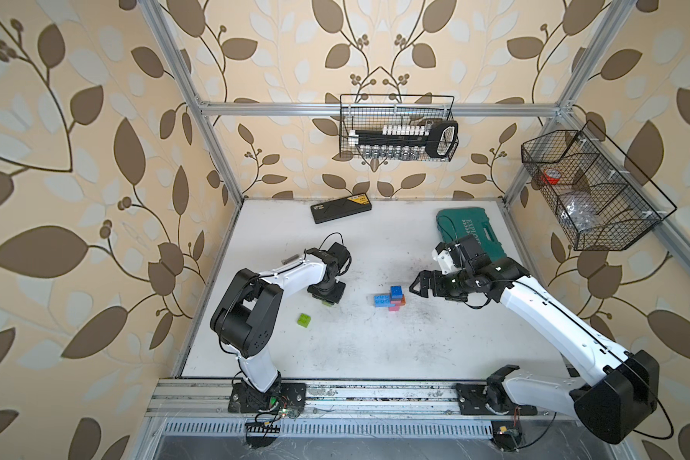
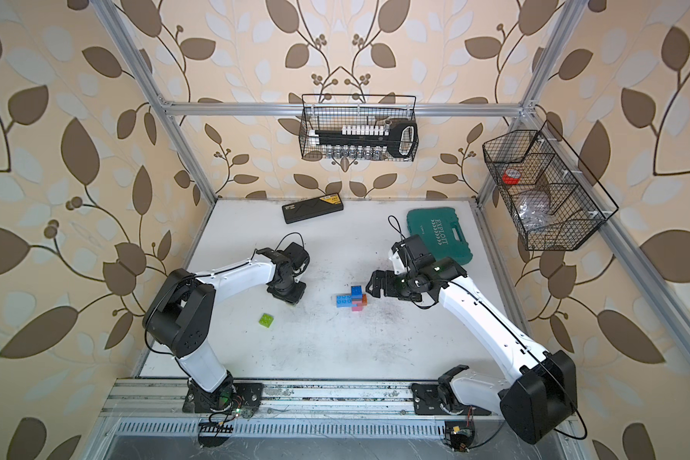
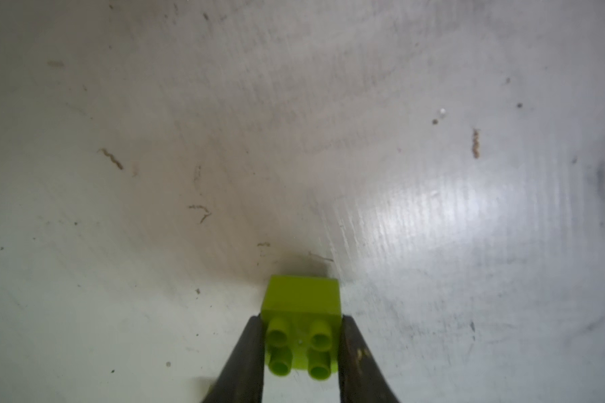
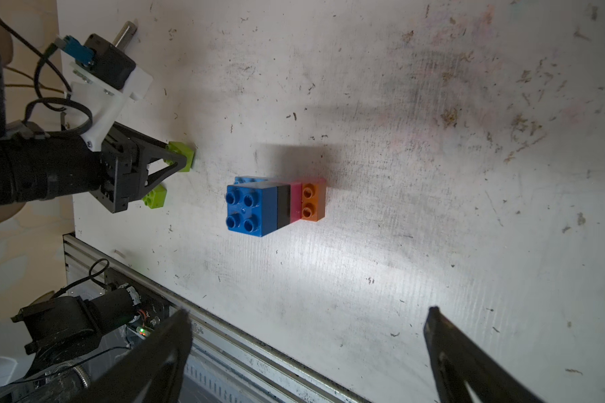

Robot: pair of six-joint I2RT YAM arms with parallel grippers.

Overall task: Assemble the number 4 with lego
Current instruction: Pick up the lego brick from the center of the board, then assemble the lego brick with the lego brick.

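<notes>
Left claw (image 3: pixel 301 318) is clamped tight on one lime green brick (image 3: pixel 303 314), a finger on each side and four studs facing the wrist camera. Its underside is hidden, so can't tell if it touches the table (image 3: pixel 433 209). In both top views the claw body covers it and only a green sliver shows.

Right claw (image 4: pixel 308 311) is spread wide and holds nothing. Its fingers are cut off at the frame edge, and it sits just beside the number 4 (image 4: pixel 276 206) without touching it.

The number 4 is mid-table between the arms and only part-built. It shows 1 dark blue brick (image 4: pixel 248 209), 1 black (image 4: pixel 283 206), 1 orange (image 4: pixel 311 202) and 1 light blue (image 1: pixel 382 301), which is mostly hidden in the right wrist view. Pink (image 4: pixel 296 202) shows only as a strip, so its count is unclear. Black is hard to make out from above.

A loose lime green brick (image 1: pixel 304 320) lies near the left arm, well apart from the figure. That makes 2 lime green in all.

Further out there is 1 teal tool case (image 1: pixel 471 231), partly behind the right arm (image 1: pixel 534 302), and 1 flat black box (image 1: pixel 341 207) at the far edge. There are 2 wire baskets (image 1: pixel 399 127) on the frame, contents hard to read.
</notes>
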